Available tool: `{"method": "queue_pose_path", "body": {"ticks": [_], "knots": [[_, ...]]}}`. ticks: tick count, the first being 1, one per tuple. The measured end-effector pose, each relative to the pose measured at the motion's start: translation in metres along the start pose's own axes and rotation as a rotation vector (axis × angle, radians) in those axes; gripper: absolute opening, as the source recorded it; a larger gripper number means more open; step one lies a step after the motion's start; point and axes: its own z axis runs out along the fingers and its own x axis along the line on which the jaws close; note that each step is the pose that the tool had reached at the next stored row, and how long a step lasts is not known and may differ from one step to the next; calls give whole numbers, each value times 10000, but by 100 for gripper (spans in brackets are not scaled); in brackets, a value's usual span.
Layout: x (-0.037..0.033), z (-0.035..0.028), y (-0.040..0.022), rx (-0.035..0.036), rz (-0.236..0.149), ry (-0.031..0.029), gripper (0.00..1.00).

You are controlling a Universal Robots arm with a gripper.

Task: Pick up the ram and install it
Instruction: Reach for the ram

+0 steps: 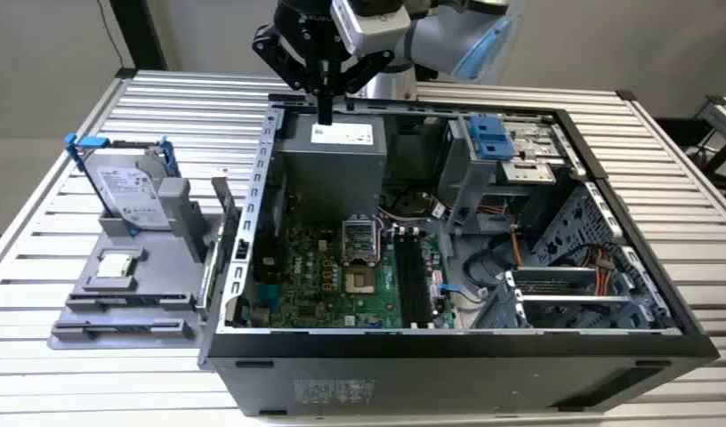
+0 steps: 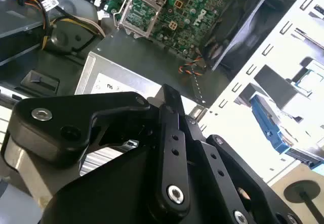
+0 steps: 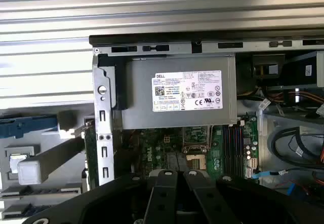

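My gripper hangs over the back wall of the open computer case, above the grey power supply. Its two black fingers are pressed together and hold nothing. The ram is in the narrow slots at the front of the grey holder, just outside the case wall; it also appears in the first wrist view. It is well below my gripper and towards the exterior view's left. The black memory slots lie on the green board inside the case.
A silver hard drive in a blue frame stands upright on the grey holder. Inside the case are a processor socket, a drive cage with a blue latch and loose cables. The case sits on a slatted white table.
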Motion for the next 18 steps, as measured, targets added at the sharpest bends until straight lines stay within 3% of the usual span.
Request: {"method": "queue_pose_path", "body": {"ticks": [18], "knots": [[22,0,-2,0,1,0,0]]}}
